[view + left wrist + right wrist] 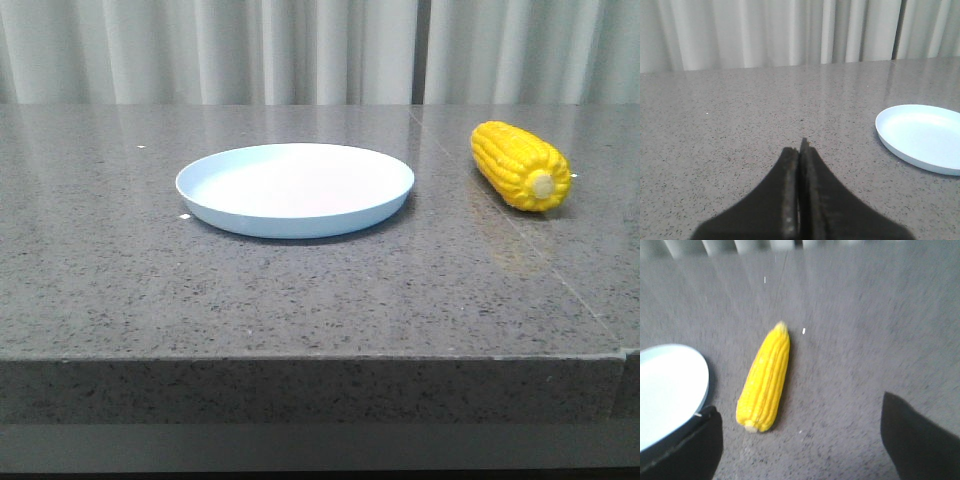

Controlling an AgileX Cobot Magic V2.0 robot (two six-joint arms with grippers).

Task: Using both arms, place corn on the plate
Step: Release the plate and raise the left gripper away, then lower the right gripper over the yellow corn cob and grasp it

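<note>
Corn, a glossy bright yellow cob with rows of kernels (520, 165), lies on its side on the speckled grey stone table (300, 290) in the front view, its pale cut end turned toward the camera. It rests to the right of the round, shallow, pale blue-white plastic plate (295, 189), apart from it and not touching. Pale pleated curtains (200, 50) hang behind the table. Neither arm shows in this view.

From the left wrist view, the left gripper (801, 145) has its two dark fingers pressed flat together with nothing between them, above bare tabletop. Part of the plate (920, 135) shows off to one side, well apart from the fingertips.

From the right wrist view, which is somewhat blurred, the right gripper (800, 435) is spread wide, one dark finger (690, 445) at each lower corner. The corn (765, 380) lies on the table between them, nearer one finger, untouched. The plate's rim (700, 365) sits just beside the corn.
</note>
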